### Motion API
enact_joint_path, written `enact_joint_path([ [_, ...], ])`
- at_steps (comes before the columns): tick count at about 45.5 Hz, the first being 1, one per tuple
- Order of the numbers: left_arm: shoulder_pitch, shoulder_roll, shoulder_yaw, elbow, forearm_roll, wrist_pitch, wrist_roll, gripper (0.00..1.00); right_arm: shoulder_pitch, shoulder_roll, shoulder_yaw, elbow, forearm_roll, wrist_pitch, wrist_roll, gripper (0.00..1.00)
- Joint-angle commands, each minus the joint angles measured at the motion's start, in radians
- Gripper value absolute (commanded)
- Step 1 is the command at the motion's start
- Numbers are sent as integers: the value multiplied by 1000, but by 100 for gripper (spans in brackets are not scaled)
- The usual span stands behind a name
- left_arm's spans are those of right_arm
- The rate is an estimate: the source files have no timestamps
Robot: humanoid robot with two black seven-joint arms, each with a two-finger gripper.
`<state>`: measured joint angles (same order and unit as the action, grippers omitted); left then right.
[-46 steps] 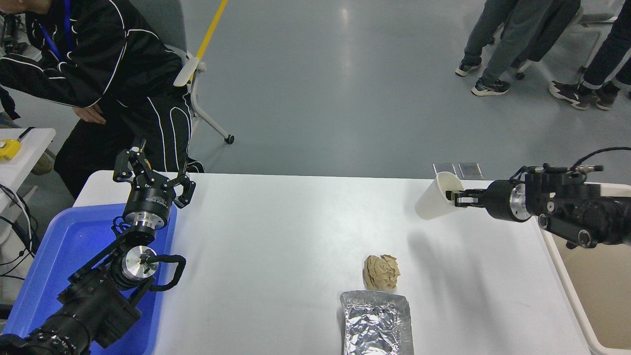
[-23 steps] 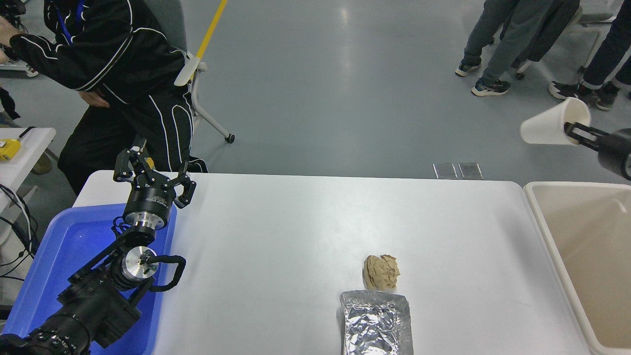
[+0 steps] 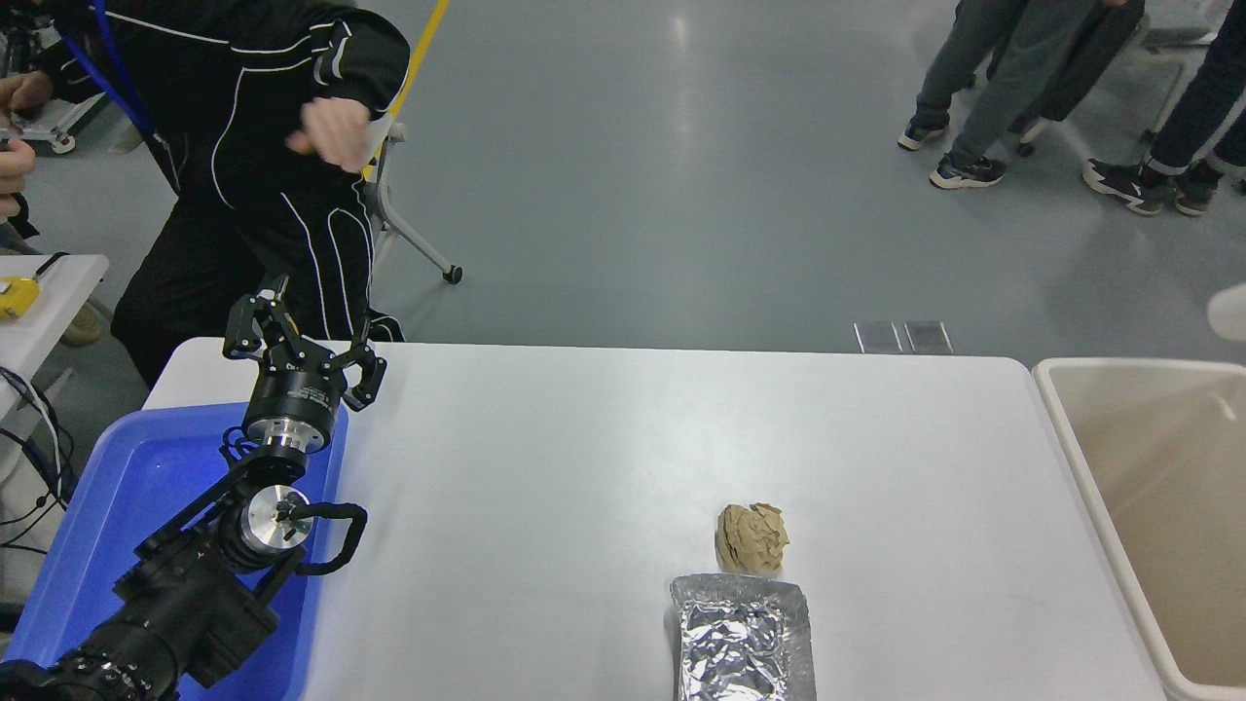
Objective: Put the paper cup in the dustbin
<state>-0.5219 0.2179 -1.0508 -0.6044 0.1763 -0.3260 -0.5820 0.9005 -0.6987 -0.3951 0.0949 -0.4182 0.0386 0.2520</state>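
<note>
Only a small white part of the paper cup [image 3: 1229, 312] shows at the right edge of the picture, up in the air just beyond the far rim of the beige dustbin [image 3: 1061, 409]. What holds the cup is out of view, as is my right gripper. The dustbin stands at the table's right end and the part of its inside that shows is bare. My left gripper [image 3: 304, 343] is parked over the far corner of the blue tray [image 3: 107, 506] at the lower left, with its fingers spread open and empty.
A crumpled tan paper ball [image 3: 752, 536] and a silver foil tray [image 3: 742, 638] lie near the table's front edge, right of the middle. A person in a black tracksuit [image 3: 253, 166] stands at the far left corner. Other people's legs show at the top right.
My right arm carried the cup from over the table's right end up and to the right, and has left the picture. The person at the far left has stood up.
</note>
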Motion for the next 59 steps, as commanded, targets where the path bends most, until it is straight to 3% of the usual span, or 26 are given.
enact_joint_path([
  [1,0,0,0,0,0,-1,1,100,-55,7,1,-24,39,1,-180,0],
  [24,-1,0,0,0,0,-1,1,100,-203,200,25,-53,52,-20,-191,0],
  [51,0,0,0,0,0,1,-1,100,-246,231,56,-52,58,-23,-189,0],
  [55,0,0,0,0,0,-1,1,100,-244,229,58,-52,58,-31,-189,23],
  [59,0,0,0,0,0,-1,1,100,-238,228,58,-52,58,-60,-188,58],
])
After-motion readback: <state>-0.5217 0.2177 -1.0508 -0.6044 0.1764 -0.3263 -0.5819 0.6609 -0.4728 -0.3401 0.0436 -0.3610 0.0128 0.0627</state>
